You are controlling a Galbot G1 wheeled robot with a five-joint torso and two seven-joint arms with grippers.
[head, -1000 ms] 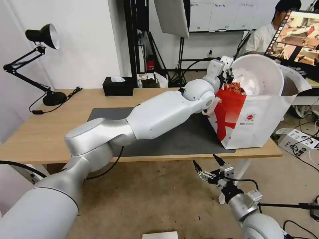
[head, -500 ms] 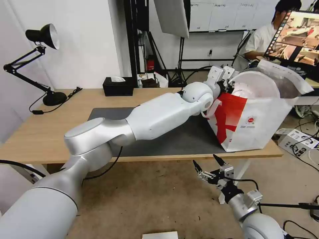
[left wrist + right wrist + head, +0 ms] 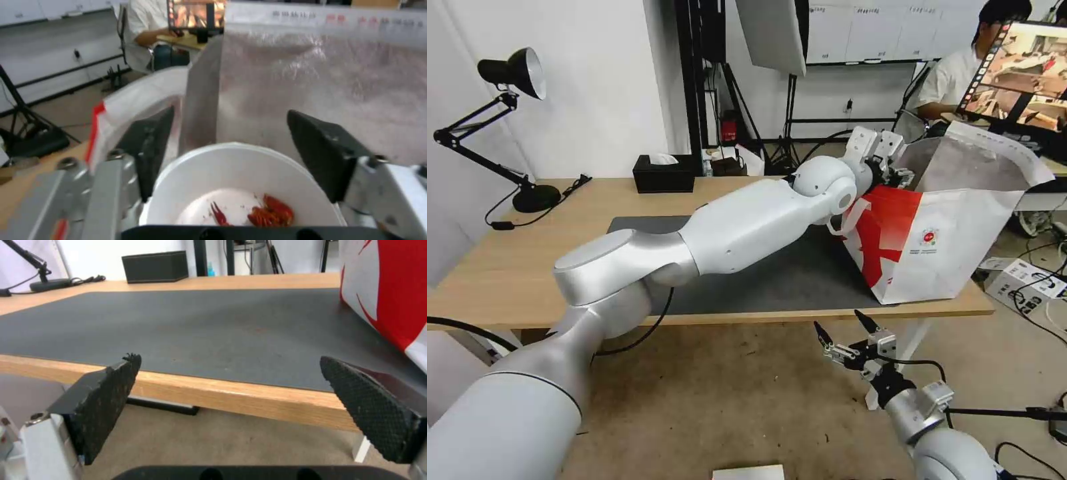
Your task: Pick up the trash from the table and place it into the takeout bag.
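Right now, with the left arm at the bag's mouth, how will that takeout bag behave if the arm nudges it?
The takeout bag will probably flex rather than resist: its wall is creased and its top flap droops. It looks light for its size, so a nudge may slide it on the dark mat. It already leans, near the table edge, so it might tip. The left gripper hangs over the white bowl inside.

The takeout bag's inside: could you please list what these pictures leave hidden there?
- Head view: the takeout bag walls hide all its contents.
- Left wrist view: the white bowl blocks the bag floor; the camera housing cuts off the bowl's near edge.
- Left gripper open; bowl contact unclear.
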